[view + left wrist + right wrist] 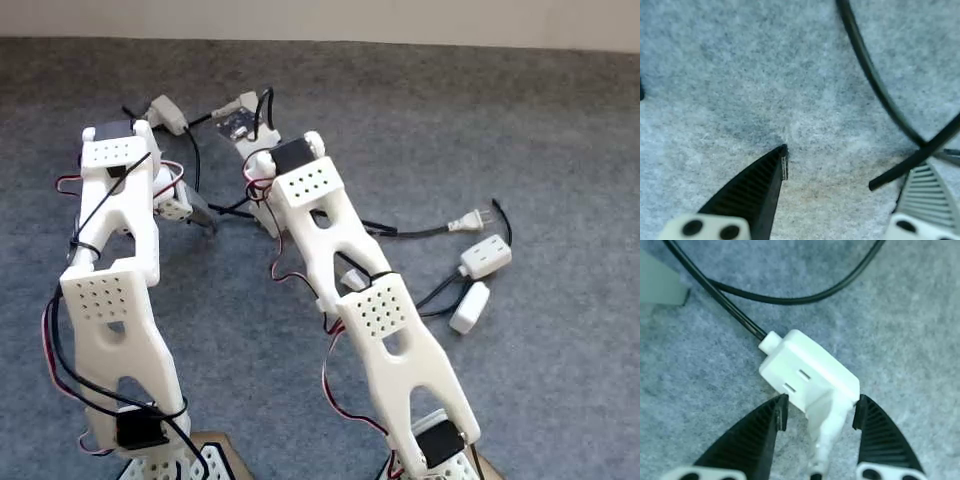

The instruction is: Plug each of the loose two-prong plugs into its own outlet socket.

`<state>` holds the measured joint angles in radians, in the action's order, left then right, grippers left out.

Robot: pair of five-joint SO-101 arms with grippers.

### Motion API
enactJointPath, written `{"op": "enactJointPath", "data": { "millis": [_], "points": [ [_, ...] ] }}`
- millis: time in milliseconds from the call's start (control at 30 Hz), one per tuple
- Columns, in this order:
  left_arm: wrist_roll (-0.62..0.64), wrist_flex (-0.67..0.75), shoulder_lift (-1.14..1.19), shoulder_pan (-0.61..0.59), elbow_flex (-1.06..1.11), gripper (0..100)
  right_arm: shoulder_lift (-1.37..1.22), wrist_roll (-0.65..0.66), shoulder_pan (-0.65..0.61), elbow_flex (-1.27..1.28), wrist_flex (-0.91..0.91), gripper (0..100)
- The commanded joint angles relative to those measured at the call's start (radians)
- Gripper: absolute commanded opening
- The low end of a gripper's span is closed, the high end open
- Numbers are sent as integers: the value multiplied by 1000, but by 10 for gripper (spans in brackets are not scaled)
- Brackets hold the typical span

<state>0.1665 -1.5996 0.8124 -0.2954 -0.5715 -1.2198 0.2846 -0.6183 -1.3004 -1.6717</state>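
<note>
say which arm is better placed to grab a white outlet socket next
Right, likely: right gripper, open, flanks the white outlet socket; left gripper hangs open over carpet beside a black cable.

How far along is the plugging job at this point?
One white plug looks seated in a socket block, at the right gripper. The left gripper is open over carpet. Not yet done: a pronged plug lies loose beside a white outlet.

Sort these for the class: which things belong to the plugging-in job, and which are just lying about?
Job: loose two-prong plug; outlet socket beside it; white socket block between the right arm's fingers; black cord.
Lying about: grey carpet; white oblong piece, purpose unclear.
</note>
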Motion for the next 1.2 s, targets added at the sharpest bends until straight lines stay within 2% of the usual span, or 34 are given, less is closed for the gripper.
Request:
{"op": "enactJointPath", "data": {
  "millis": [0,200,467,567,667,767,1167],
  "points": [
    [2,3,-10,12,-30,362,-30,20,-42,-5,-4,199],
    [2,3,-10,12,-30,362,-21,18,-30,-22,85,199],
    [3,20,-13,12,-31,362,-16,18,7,-229,234,199],
    [3,21,-13,12,-31,361,-15,18,24,-377,193,199],
    [3,21,-13,10,-31,361,2,25,21,-504,58,199],
    [3,21,-15,10,-31,361,38,25,4,-452,-91,199],
    [3,23,-15,1,-31,361,36,25,1,-31,-45,199]
  ]
}}
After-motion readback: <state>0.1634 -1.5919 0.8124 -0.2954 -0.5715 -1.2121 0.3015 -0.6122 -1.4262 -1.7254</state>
